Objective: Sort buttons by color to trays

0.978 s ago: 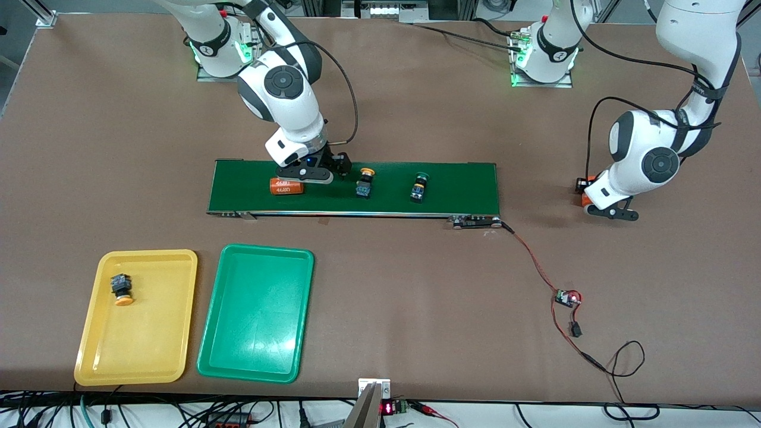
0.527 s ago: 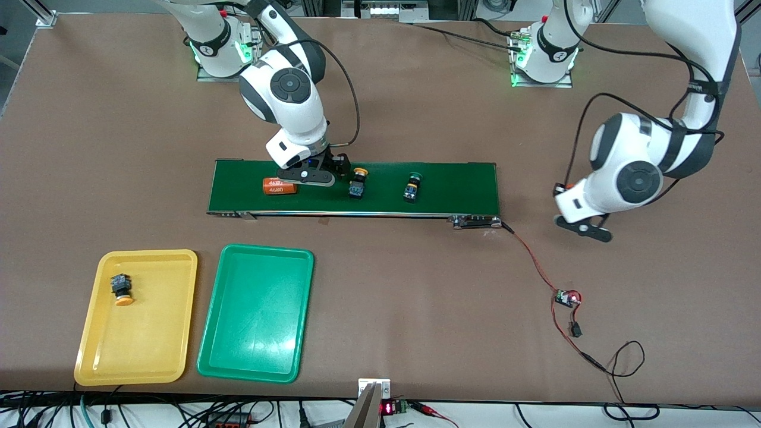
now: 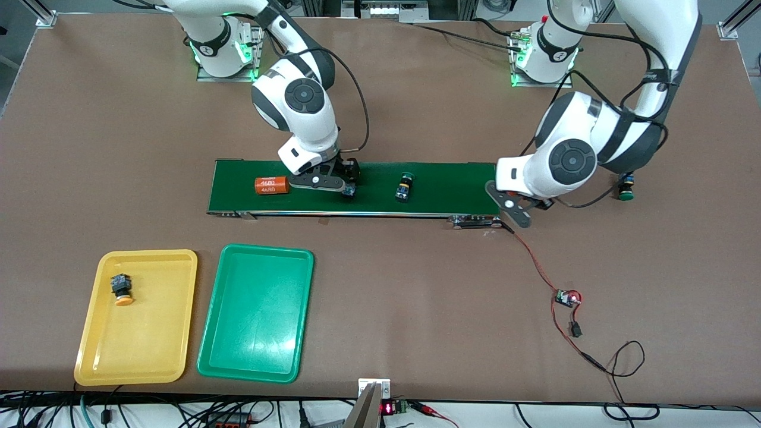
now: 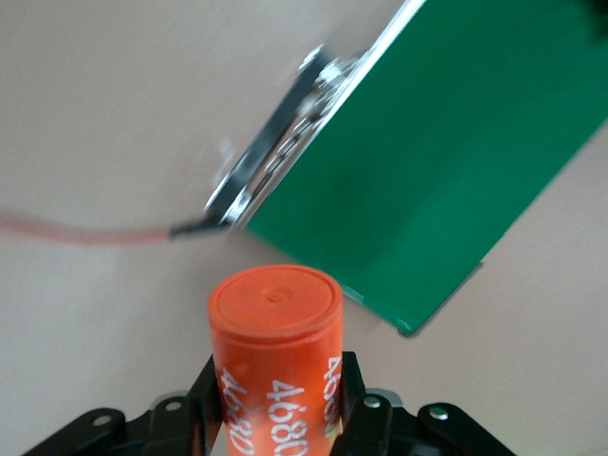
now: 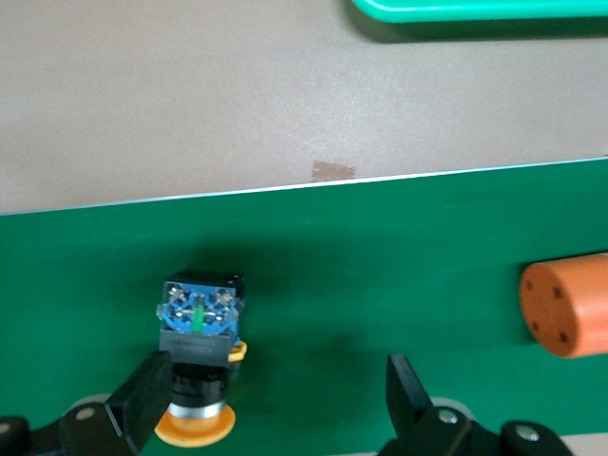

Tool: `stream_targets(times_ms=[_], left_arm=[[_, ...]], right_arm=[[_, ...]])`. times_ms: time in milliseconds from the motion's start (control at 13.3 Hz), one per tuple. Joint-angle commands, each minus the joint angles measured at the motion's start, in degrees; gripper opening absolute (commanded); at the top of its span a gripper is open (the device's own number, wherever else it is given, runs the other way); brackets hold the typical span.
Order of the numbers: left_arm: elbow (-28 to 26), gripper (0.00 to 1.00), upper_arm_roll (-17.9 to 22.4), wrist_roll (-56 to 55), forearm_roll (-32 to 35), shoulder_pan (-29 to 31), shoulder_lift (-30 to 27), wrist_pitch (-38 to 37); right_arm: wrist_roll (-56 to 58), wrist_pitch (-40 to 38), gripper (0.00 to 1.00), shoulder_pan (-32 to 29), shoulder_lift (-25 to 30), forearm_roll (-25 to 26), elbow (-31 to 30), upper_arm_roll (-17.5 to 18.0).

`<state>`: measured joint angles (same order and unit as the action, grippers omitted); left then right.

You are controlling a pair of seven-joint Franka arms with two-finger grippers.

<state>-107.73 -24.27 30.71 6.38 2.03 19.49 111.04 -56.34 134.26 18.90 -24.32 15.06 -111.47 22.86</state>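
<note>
Over the conveyor belt (image 3: pixel 357 187), the right pincer (image 3: pixel 333 181) hangs low above a yellow-capped button (image 3: pixel 349 190), of which the front view shows only a dark corner under the arm. The right wrist view shows it fully: the yellow-capped button (image 5: pixel 198 366) lies on its side on the belt, with the pincer's fingers (image 5: pixel 142 404) spread wide, one just beside the button's body and the other well apart from it. An orange cylinder (image 3: pixel 271 185) lies on the belt toward the right arm's end. A green-capped button (image 3: pixel 405 186) lies on the belt toward the left arm's end.

The left pincer (image 3: pixel 516 209) is over the belt's end; only the left wrist view reveals it pinching a second orange cylinder (image 4: pixel 277 366).

Another green-capped button (image 3: pixel 625 189) stands on the surface off the belt. The yellow tray (image 3: pixel 142 351) holds one yellow-capped button (image 3: pixel 122 289); the green tray (image 3: pixel 255 315) is beside it.
</note>
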Motion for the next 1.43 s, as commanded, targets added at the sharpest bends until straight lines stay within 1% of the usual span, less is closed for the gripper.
stream_targets(times_ms=[0,226,301,376,452,527,602,677,753,828,903,978,1054,1129,1204,1355], left_arm=[[-0.46,0.12,-2.96,13.64,-1.37,-0.52,1.68,6.00],[-2.57,0.11,-3.24,24.36,-0.41,-3.25,3.88,16.28],[-3.70,0.09,-3.24,28.84,-0.41,-3.60,4.75,19.80],[-5.02,0.09,-3.24,30.62,-0.32,-3.61,5.20,21.92],[-5.64,0.11,-3.24,31.16,-0.32,-3.61,5.29,22.55],[-6.52,0.17,-3.24,31.17,-0.32,-3.70,4.77,22.56],[-6.79,0.52,-3.24,31.08,-0.32,-3.78,4.50,22.47],[-7.14,0.97,-3.24,31.08,-0.41,-3.78,4.59,22.47],[-7.06,1.00,-3.24,31.08,-0.49,-3.78,4.50,22.56],[-6.97,1.00,-3.15,30.56,-0.50,-3.70,3.63,22.38],[-6.88,1.00,-3.06,30.29,-0.58,-3.52,2.58,22.12],[-6.53,1.00,-2.71,30.11,-0.67,-3.26,1.78,20.99],[-6.35,1.00,-2.45,29.68,-1.02,-2.47,0.73,19.76],[-6.00,1.00,-1.58,28.89,-1.02,-1.51,0.11,19.48],[-6.00,1.00,0.09,27.32,-1.11,-1.06,-0.76,18.61],[-5.82,1.00,4.56,21.79,-1.29,-0.18,-2.17,14.75]], right_arm=[[-1.67,-0.41,1.00,1.32,-2.22,1.46,2.31,-0.97],[-1.67,-0.23,1.00,1.41,-3.19,2.33,2.31,-1.33],[-1.67,-0.23,1.00,1.41,-3.36,2.34,2.31,-1.33],[-1.67,-0.14,1.00,1.41,-3.71,2.34,2.31,-1.41],[-1.67,-0.14,1.00,1.41,-4.06,2.34,2.31,-1.41],[-1.58,-0.05,0.94,1.41,-4.15,2.42,2.31,-1.41],[-1.49,-0.05,0.83,1.32,-4.24,2.77,2.31,-1.50],[-1.32,-0.14,0.67,1.23,-4.33,2.86,2.31,-1.50],[-1.32,-0.14,0.51,1.23,-4.59,2.78,2.31,-1.50],[-1.32,-0.14,0.37,1.23,-4.60,2.78,2.31,-1.50],[-1.06,-0.23,0.26,1.14,-4.60,2.78,2.31,-1.68],[-0.27,-0.32,0.18,1.06,-4.51,2.69,2.48,-2.20],[0.26,-0.75,0.14,0.97,-4.42,2.51,3.62,-3.08],[0.79,-1.63,0.14,0.97,-4.25,2.17,4.85,-3.69],[1.23,-3.90,0.14,0.79,-3.98,1.90,6.77,-3.96],[7.17,-11.44,0.15,0.70,-3.72,1.90,12.74,-6.67]])
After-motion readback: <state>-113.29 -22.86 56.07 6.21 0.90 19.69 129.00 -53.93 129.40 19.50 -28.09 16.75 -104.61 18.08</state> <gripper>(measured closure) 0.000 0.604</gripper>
